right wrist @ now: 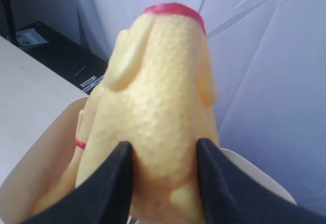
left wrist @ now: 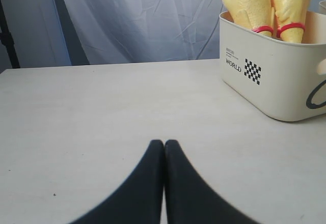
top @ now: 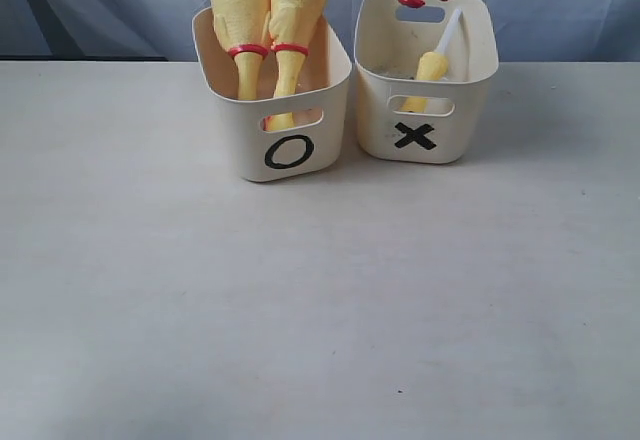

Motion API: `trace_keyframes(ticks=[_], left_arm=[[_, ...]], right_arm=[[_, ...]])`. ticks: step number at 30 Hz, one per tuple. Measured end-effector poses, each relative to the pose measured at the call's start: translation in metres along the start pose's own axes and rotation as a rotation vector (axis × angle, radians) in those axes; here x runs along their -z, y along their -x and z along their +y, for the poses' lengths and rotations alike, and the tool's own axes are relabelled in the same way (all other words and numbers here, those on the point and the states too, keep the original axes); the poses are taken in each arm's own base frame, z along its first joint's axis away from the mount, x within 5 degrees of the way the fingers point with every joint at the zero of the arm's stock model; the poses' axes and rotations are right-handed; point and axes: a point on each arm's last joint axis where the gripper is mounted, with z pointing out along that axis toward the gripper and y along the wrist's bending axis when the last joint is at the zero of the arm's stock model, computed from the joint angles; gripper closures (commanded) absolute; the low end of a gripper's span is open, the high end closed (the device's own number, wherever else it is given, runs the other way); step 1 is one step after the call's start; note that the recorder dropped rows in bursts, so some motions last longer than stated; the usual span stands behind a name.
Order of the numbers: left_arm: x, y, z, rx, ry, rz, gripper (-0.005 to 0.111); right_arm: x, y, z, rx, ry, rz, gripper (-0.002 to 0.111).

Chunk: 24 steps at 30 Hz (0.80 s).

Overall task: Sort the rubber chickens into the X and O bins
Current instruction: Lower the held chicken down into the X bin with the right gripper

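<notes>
The right gripper (right wrist: pixel 164 147) clamped a chicken (right wrist: pixel 158 81) above the X bin (top: pixel 375 100); lowering and release seemed due. The left gripper (left wrist: pixel 164 143) sat closed, empty.

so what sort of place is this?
Likely a lab test bench, not a home: a bare white table, a wrinkled cloth backdrop, and an O bin and X bin holding rubber chickens.

My left gripper (left wrist: pixel 164 145) ends in two matte black fingers, broad at the base and tapering in smooth curves to rounded tips. My right gripper (right wrist: pixel 164 146) has the same dull black fingers, thick, with softly rounded edges.
</notes>
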Motion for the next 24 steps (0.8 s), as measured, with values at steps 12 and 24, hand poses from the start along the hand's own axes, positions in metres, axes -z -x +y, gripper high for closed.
trace_keyframes(ticks=[12,24], left_arm=[[0.000,0.000,0.000,0.000,0.000,0.000,0.107],[0.000,0.000,0.000,0.000,0.000,0.000,0.107]], right_arm=[[0.020,0.004,0.006,0.011,0.045,0.044,0.089],[0.069,0.004,-0.007,0.017,-0.013,0.080,0.089]])
